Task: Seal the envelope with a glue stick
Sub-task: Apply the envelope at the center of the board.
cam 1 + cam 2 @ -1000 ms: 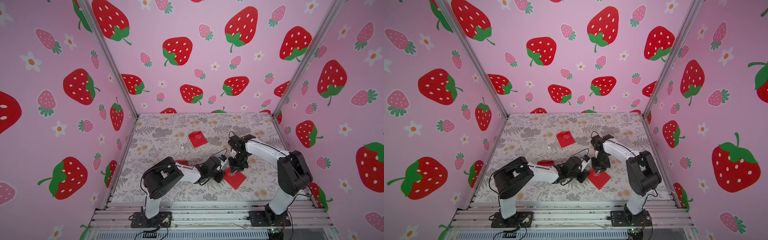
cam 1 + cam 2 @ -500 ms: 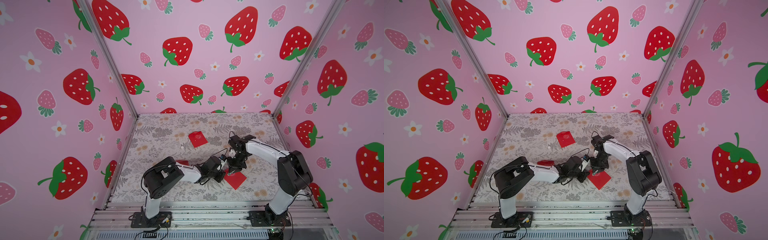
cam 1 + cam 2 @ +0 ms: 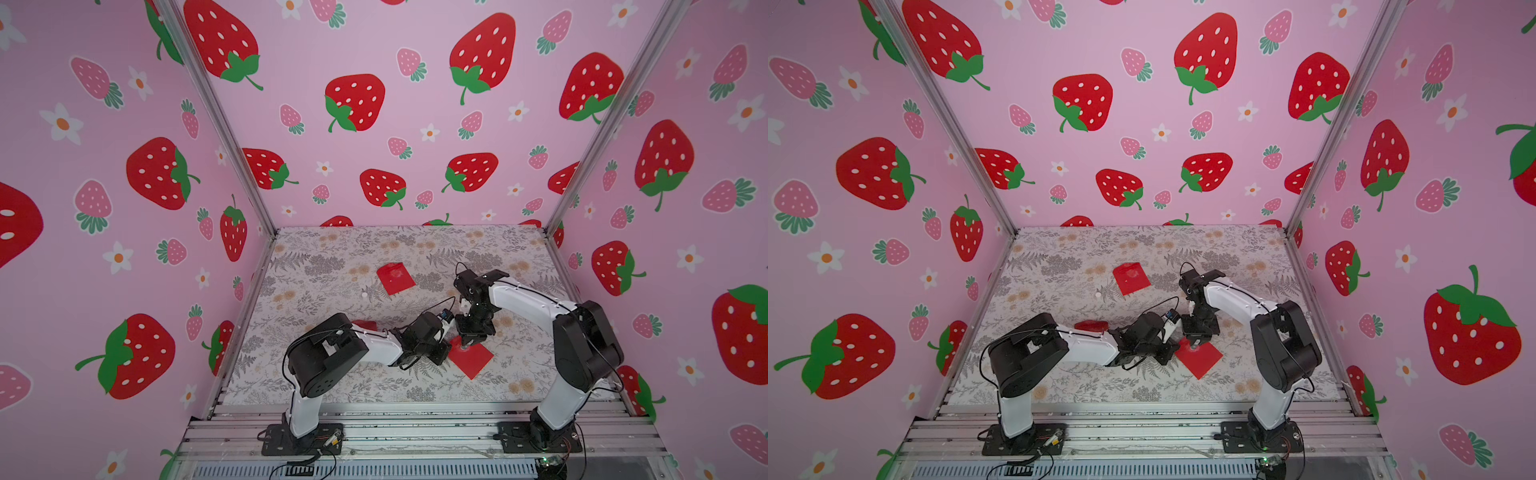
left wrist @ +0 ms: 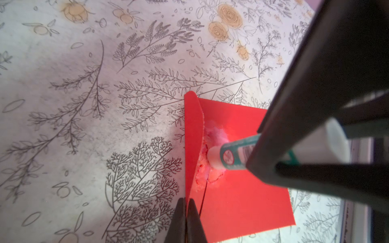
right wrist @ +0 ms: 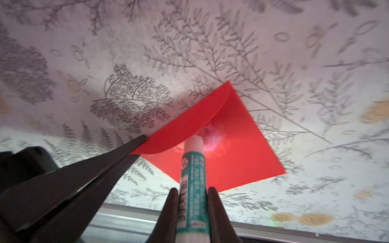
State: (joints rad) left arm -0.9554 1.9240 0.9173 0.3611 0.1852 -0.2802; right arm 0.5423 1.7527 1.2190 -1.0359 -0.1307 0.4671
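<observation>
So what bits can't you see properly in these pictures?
- The glue stick: the right tool hides most of it in both top views; its label print is blurred in the right wrist view.
- A red thing in both top views: half hidden behind the left arm.
- A tiny white thing on the table: too small to name.
- Glue beneath the envelope flap: the stick's tip partly hides it in the right wrist view.
</observation>
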